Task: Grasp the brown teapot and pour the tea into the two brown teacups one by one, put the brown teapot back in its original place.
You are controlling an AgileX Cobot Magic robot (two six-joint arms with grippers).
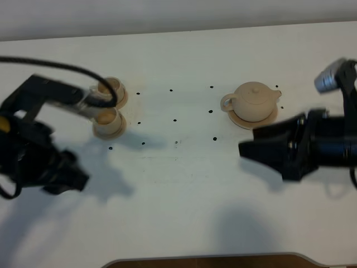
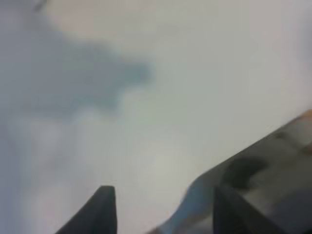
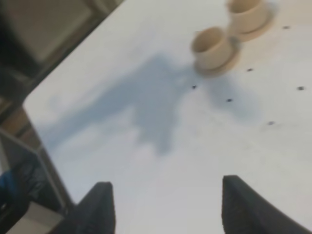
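Observation:
The brown teapot (image 1: 255, 100) stands upright on its round saucer (image 1: 271, 115) at the right of the white table, spout to the right, handle to the left. The two brown teacups (image 1: 107, 118) (image 1: 113, 87) stand on saucers at the left, partly crossed by a cable. They also show in the right wrist view (image 3: 212, 46) (image 3: 247, 13). My right gripper (image 1: 244, 149) (image 3: 168, 209) is open and empty, just in front of the teapot, pointing left. My left gripper (image 1: 81, 181) (image 2: 163, 209) is open and empty over bare table, in front of the cups.
Small black dots (image 1: 175, 120) mark the table between cups and teapot. A black cable (image 1: 61, 67) runs from the left arm over the cups. The table's front edge (image 1: 206, 258) is at the bottom. The table's left edge (image 3: 58, 73) shows in the right wrist view.

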